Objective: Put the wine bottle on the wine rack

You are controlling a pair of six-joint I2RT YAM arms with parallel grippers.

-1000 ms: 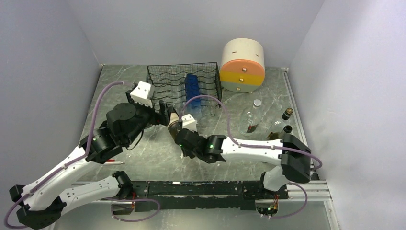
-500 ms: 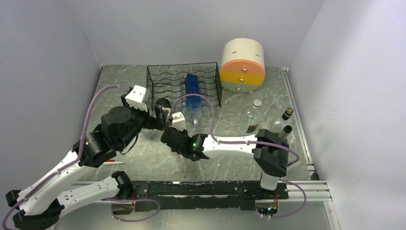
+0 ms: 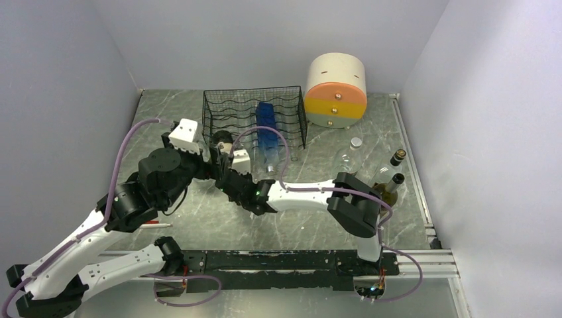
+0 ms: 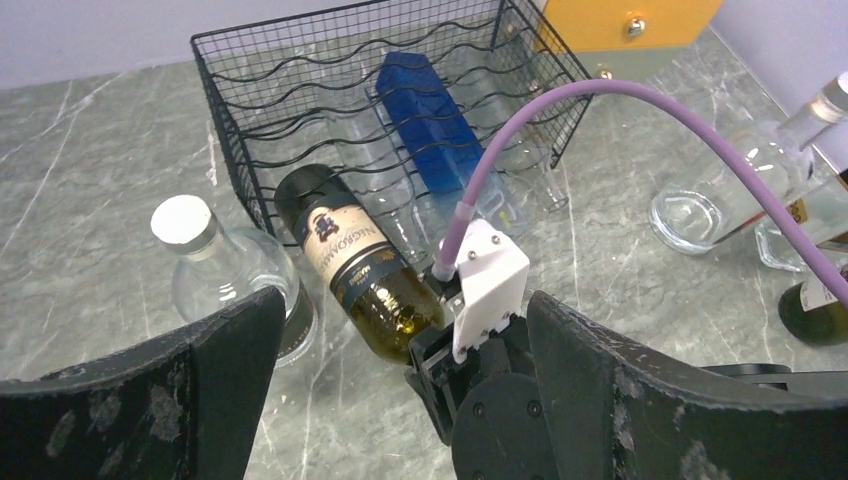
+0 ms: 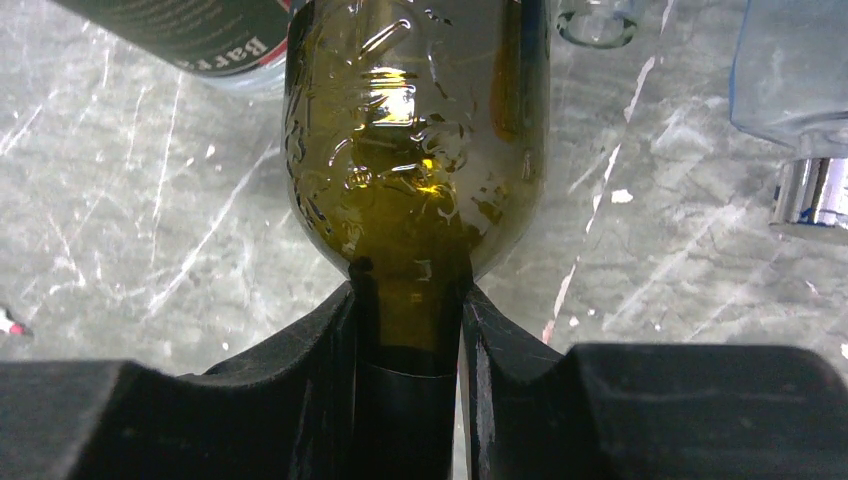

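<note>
At far left a clear glass bottle (image 4: 225, 272) with a white cap stands on the grey marbled worktop (image 4: 100, 130). The left gripper (image 4: 402, 330) hovers with its jaws spread wide, holding nothing. Between them lies the wine bottle (image 4: 350, 260), embossed dark green glass with a dark label, tilted with its base at the near-left mouth of the wine rack (image 4: 300, 90). The right gripper (image 5: 410, 340) is clamped on its slim neck. I judge this the insertion step: next, push the base along a wavy black wire cradle, left of the ribbed blue bottle (image 4: 430, 110). Round glass may roll.
</note>
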